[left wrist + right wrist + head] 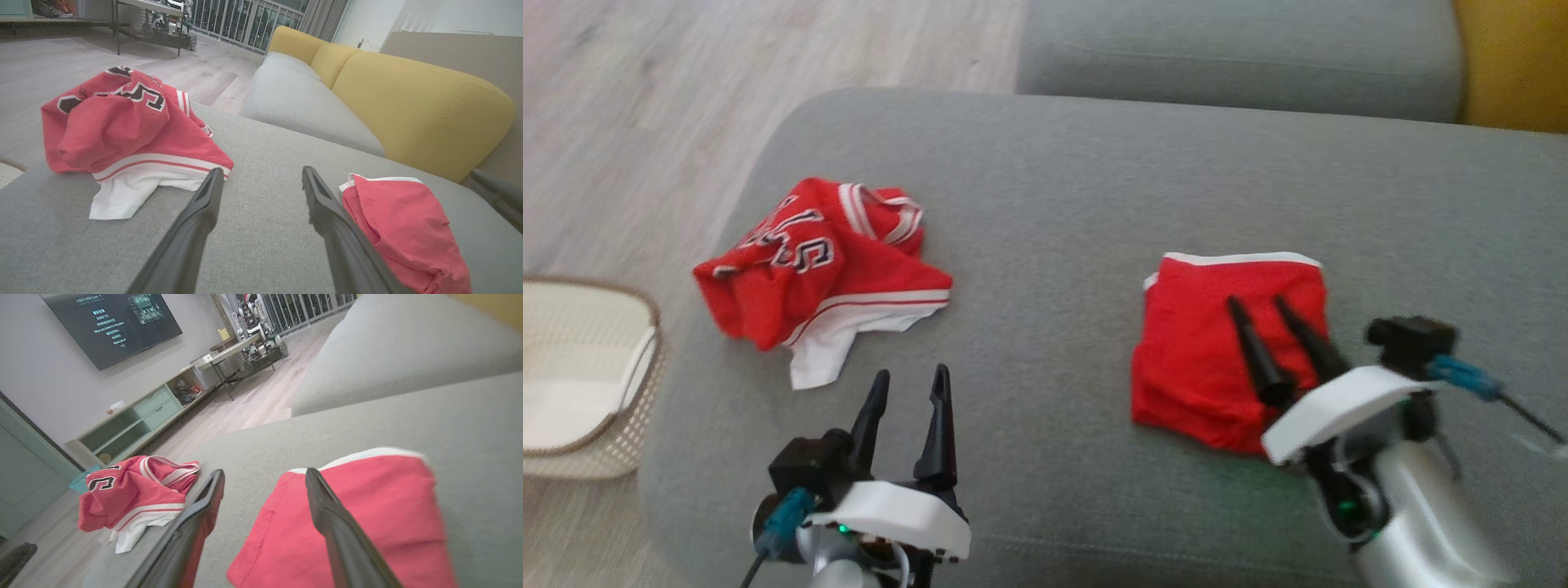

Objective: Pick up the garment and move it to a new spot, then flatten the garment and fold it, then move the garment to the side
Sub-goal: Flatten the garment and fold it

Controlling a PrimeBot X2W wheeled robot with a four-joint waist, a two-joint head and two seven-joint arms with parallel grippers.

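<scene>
A crumpled red jersey (813, 269) with white trim and dark lettering lies on the left of the grey sofa seat (1045, 204); it also shows as the jersey (118, 134) and the jersey (130, 494). A folded red garment (1209, 327) with a white band lies to the right, seen too as the folded garment (408, 228) and the folded garment (367, 522). My left gripper (912, 373) (262, 171) is open, low over bare seat just short of the jersey. My right gripper (1257, 300) (264, 473) is open over the folded garment, holding nothing.
A cream woven basket (572, 384) stands on the wooden floor left of the sofa, beyond the seat's rounded left edge. A second grey cushion (1241, 57) lies behind, and yellow back cushions (408, 102) rise on the right. Bare seat separates the two garments.
</scene>
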